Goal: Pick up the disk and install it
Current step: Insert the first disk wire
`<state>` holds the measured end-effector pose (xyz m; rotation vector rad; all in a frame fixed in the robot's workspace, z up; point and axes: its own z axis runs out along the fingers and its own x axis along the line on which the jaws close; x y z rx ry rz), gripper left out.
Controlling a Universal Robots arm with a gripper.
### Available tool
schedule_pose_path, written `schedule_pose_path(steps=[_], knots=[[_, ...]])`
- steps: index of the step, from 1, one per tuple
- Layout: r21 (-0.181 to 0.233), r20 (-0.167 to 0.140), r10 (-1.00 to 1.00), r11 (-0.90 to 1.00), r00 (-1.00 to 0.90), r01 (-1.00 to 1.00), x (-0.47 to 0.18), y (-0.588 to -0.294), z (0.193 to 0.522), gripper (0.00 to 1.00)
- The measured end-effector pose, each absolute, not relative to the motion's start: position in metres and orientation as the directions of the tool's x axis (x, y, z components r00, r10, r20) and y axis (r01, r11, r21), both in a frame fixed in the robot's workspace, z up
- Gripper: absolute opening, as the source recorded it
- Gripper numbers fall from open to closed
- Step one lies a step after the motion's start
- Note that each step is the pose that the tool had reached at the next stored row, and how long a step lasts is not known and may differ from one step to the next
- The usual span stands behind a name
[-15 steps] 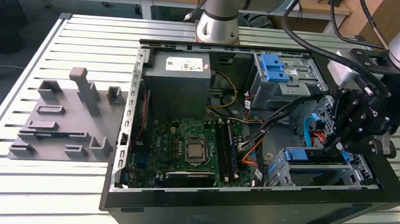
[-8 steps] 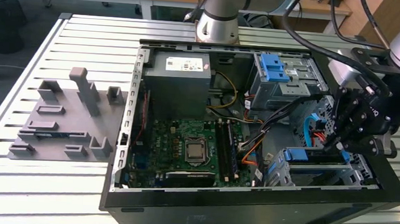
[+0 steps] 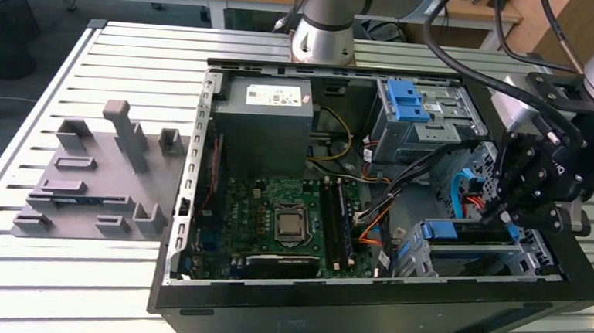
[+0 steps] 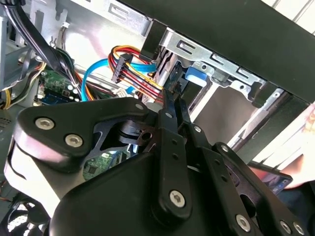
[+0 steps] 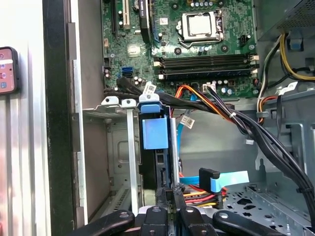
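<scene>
A ribbed metal desk [image 3: 22,273] carries an open black computer case [image 3: 371,310] and a grey moulded fixture [image 3: 100,178] on the exterior view's left. Inside lie a green motherboard [image 3: 273,219], a grey power supply box [image 3: 263,126] and bundled cables [image 5: 256,132]. The disk [image 5: 156,142], edged in bright blue plastic, stands on edge in a perforated silver drive cage [image 5: 118,152] close to the case's wall, with little room either side. The black gripper [image 5: 170,194] sits at its end, jaws drawn together, narrow against the disk's edge
</scene>
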<state>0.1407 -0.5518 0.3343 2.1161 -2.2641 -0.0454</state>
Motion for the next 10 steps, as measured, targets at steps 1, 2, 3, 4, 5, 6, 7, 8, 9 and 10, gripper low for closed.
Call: schedule_pose_path(steps=[1,2,3,4,5,6,7,8,9,10], knots=[[0.051,0.008,-0.998,0.067,-0.067,-0.996,0.1407,-0.5522,0.3342,0.16],[0.051,0.007,-0.998,0.067,-0.067,-0.996,0.1408,-0.5525,0.3342,0.16],[0.051,0.007,-0.998,0.067,-0.067,-0.996,0.1408,-0.5527,0.334,0.16],[0.051,0.007,-0.998,0.067,-0.067,-0.996,0.1408,-0.553,0.3339,0.16],[0.05,0.007,-0.998,0.067,-0.067,-0.996,0.1408,-0.5533,0.3339,0.16],[0.05,0.007,-0.998,0.067,-0.067,-0.996,0.1408,-0.5534,0.3339,0.16],[0.05,0.007,-0.998,0.067,-0.067,-0.996,0.1408,-0.5534,0.3339,0.16],[0.051,0.007,-0.998,0.067,-0.067,-0.996,0.1408,-0.5535,0.3338,0.16],[0.05,0.007,-0.998,0.067,-0.067,-0.996,0.1408,-0.5535,0.3336,0.16],[0.05,0.007,-0.998,0.067,-0.067,-0.996,0.1408,-0.5536,0.3335,0.16]])
